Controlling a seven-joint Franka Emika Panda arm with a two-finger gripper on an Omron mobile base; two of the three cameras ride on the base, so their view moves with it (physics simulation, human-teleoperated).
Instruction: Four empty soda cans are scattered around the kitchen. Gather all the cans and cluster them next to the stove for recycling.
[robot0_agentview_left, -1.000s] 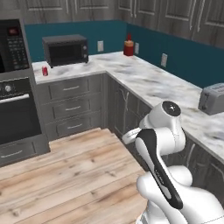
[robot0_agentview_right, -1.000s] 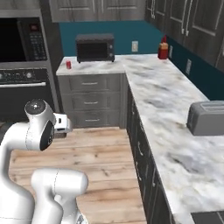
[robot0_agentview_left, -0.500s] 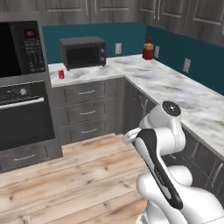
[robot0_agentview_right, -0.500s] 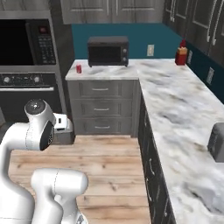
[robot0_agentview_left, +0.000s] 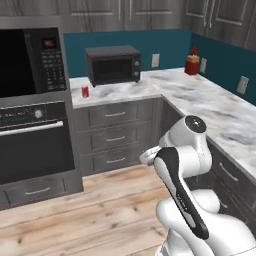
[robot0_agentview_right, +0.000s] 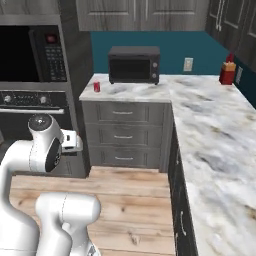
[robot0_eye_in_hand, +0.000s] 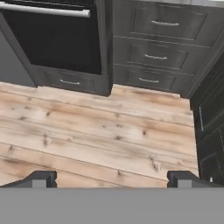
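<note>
One small red soda can stands upright on the marble counter, near its left end beside the tall wall oven and left of the black toaster oven. My gripper hangs folded close to the robot body, far from the can and at about counter height or above. It points down at the wood floor. Its two dark fingertips stand wide apart with nothing between them. The stove is out of view.
A black toaster oven sits at the back of the counter. The wall oven with a microwave above fills the left. A red bottle-like holder stands in the far corner. Grey drawers lie ahead across open wood floor.
The whole scene has shifted rightward in both base views: the base has turned or driven left, bringing the wall oven and the can more central. The arm's folded pose and open gripper are unchanged.
</note>
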